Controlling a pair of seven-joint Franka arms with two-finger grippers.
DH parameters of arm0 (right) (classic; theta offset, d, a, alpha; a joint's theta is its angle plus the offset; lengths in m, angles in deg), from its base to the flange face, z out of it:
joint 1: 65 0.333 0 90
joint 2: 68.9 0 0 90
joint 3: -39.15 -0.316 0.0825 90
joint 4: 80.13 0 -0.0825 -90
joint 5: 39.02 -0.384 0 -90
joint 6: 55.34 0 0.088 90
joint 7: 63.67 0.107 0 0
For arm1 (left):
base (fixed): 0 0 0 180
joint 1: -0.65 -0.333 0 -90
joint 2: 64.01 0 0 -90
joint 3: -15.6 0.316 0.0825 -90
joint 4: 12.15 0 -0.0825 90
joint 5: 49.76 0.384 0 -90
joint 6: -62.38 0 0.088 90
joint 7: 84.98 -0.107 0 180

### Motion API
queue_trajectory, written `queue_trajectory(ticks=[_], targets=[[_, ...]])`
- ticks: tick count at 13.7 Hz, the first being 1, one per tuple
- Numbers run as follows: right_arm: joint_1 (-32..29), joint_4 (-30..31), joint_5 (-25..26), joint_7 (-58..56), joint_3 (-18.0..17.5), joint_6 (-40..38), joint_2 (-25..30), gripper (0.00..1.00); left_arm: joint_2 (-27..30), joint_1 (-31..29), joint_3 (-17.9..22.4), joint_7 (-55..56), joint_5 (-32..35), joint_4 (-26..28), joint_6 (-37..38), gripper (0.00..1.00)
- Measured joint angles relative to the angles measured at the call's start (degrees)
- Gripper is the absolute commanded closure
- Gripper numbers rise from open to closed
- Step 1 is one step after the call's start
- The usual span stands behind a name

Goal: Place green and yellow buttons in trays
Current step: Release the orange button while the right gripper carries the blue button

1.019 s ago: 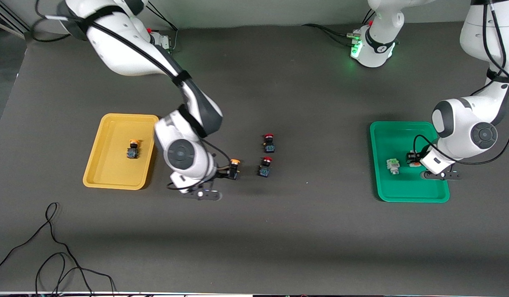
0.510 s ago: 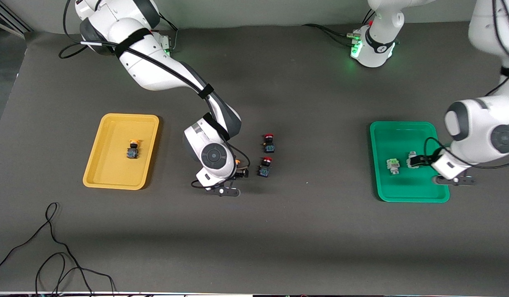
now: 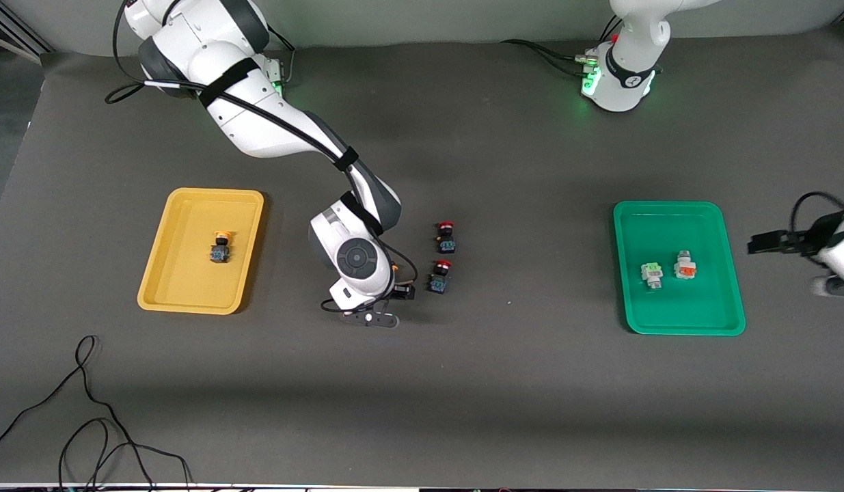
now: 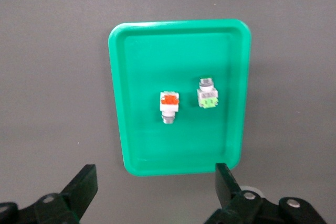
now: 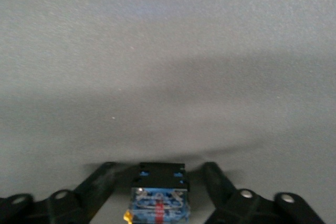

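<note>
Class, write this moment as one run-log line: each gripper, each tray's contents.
right gripper: open around yellow-capped button on table | left gripper: open, empty | yellow tray: one button | green tray: green-marked block, orange-marked block

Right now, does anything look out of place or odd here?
Nothing odd: the orange-marked block lies in the green tray beside the green-marked block. Right claw straddles a yellow button; left claw is open.

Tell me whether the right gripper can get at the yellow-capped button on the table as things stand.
Probably yes. The right gripper is already down at the yellow-capped button, fingers open on either side of it with nothing between. The nearest red-capped button stands just beside, apart.
</note>
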Motion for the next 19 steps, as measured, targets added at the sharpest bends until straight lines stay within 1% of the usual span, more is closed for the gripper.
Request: queue_trajectory(ticks=[1, 3, 6, 8, 9, 11, 13, 14, 16, 19], targets=[[0.0, 0.0, 0.0, 0.0, 0.0, 0.4, 0.1, 1.00, 0.6, -0.1, 0.0, 0.0, -0.4, -2.4, 3.2, 0.00], [0.0, 0.0, 0.0, 0.2, 0.0, 0.6, 0.2, 1.00, 2.6, -0.1, -0.3, 0.0, -0.7, -4.5, 6.6, 0.00], [-0.3, -0.1, 0.0, 0.0, 0.3, 0.7, 0.6, 1.00, 6.2, 0.5, -1.2, 0.1, -1.8, -4.4, 9.9, 0.00], [-1.1, -0.2, -0.3, -1.4, 0.7, 0.1, 2.0, 1.00, 8.5, 2.4, -1.4, 1.6, -2.3, -3.2, 10.0, 0.00], [-2.0, -0.3, -1.3, -3.1, 0.8, -1.2, 3.2, 1.00, 9.5, 4.2, -1.4, 3.2, -2.4, -2.4, 10.0, 0.00], [-3.9, -0.6, -4.0, -7.6, 1.7, -7.3, 7.3, 1.00, 10.9, 7.6, -1.5, 6.9, -2.5, -1.5, 9.8, 0.00], [-6.4, -0.2, -5.0, -13.6, 2.5, -15.4, 13.1, 1.00, 11.6, 10.3, -1.5, 10.5, -2.5, -1.2, 9.6, 0.00], [-8.2, 1.1, -5.2, -17.1, 2.8, -18.0, 16.5, 1.00, 11.9, 11.3, -1.5, 11.7, -2.5, -1.2, 9.6, 0.00], [-11.7, 6.4, -6.6, -24.5, 4.4, -19.8, 23.6, 1.00, 12.0, 11.8, -1.5, 12.8, -2.5, -1.1, 9.6, 0.00], [-14.9, 16.2, -8.2, -36.9, 9.7, -19.9, 32.4, 1.00, 12.0, 11.8, -1.4, 13.0, -2.4, -1.1, 9.5, 0.00]])
